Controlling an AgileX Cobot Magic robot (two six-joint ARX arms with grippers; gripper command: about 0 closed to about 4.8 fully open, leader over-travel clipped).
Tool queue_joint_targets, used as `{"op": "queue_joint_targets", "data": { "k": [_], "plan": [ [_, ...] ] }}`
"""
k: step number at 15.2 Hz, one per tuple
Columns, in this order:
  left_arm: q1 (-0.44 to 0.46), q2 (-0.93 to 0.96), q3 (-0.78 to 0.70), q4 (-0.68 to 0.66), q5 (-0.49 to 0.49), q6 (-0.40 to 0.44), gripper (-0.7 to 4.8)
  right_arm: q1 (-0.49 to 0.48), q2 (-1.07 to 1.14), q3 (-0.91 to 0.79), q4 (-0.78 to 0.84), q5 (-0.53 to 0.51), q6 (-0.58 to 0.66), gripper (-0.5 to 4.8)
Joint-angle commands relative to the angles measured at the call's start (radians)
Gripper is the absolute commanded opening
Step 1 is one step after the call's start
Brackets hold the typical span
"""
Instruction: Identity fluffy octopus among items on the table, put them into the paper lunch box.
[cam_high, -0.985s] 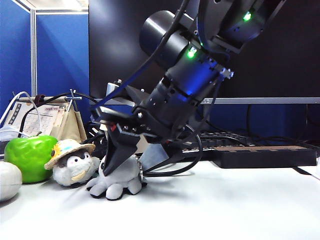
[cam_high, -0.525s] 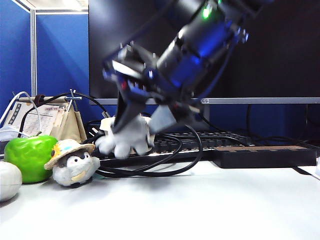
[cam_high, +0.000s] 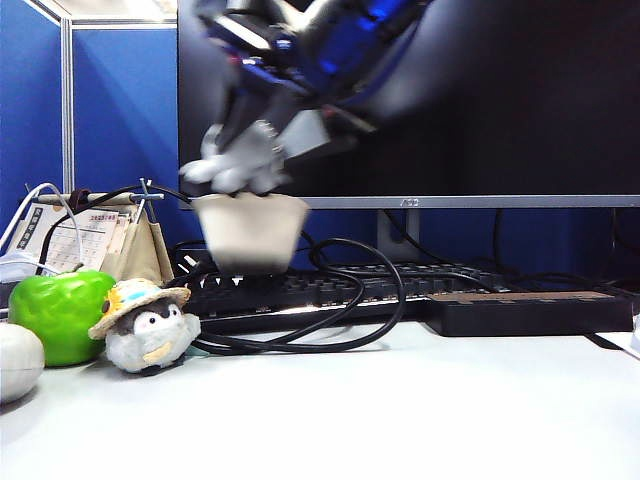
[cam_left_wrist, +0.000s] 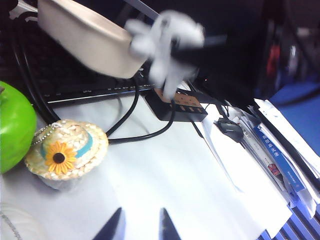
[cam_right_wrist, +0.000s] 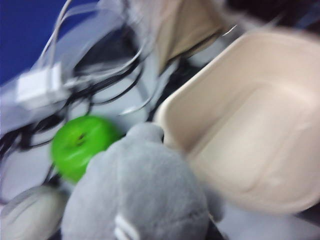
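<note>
Since a second ago, the right end effector (cam_high: 262, 135) is carrying the fluffy octopus (cam_high: 235, 160) up off the desk (cam_high: 420, 410), jaws clamped on it above the paper lunch box (cam_high: 250, 232), while penguin plush (cam_high: 145, 325) and green apple (cam_high: 58, 313) are sitting untouched. From the left wrist, the left end effector (cam_left_wrist: 140, 227) is hanging spread and empty near the penguin. From the right wrist, the octopus (cam_right_wrist: 137, 192) is filling the foreground beside the box (cam_right_wrist: 245, 130).

Left end effector (cam_left_wrist: 140, 225) open, low over the white surface (cam_left_wrist: 165, 180). Straw-hatted penguin plush (cam_left_wrist: 67, 152) beside green apple (cam_left_wrist: 12, 127). Blurred fluffy octopus (cam_left_wrist: 167, 45) airborne at paper lunch box (cam_left_wrist: 82, 35).
</note>
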Motion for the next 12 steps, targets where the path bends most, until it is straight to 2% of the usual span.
{"op": "queue_joint_targets", "data": {
  "k": [1,4,9,12],
  "plan": [
    [0.000,-0.003,0.000,-0.014,0.001,0.005,0.98,-0.041,-0.004,0.003,-0.074,0.006,-0.003,2.70],
    [0.000,-0.003,0.000,-0.014,-0.008,0.012,0.98,-0.042,-0.003,0.002,-0.119,0.010,-0.003,2.69],
    [0.000,-0.003,0.000,-0.014,-0.006,0.011,0.98,-0.069,0.035,0.003,0.004,0.017,-0.022,2.70],
    [0.000,-0.003,0.000,-0.014,-0.006,0.011,0.98,-0.105,0.080,0.003,0.059,-0.026,-0.023,2.70]
  ]
}}
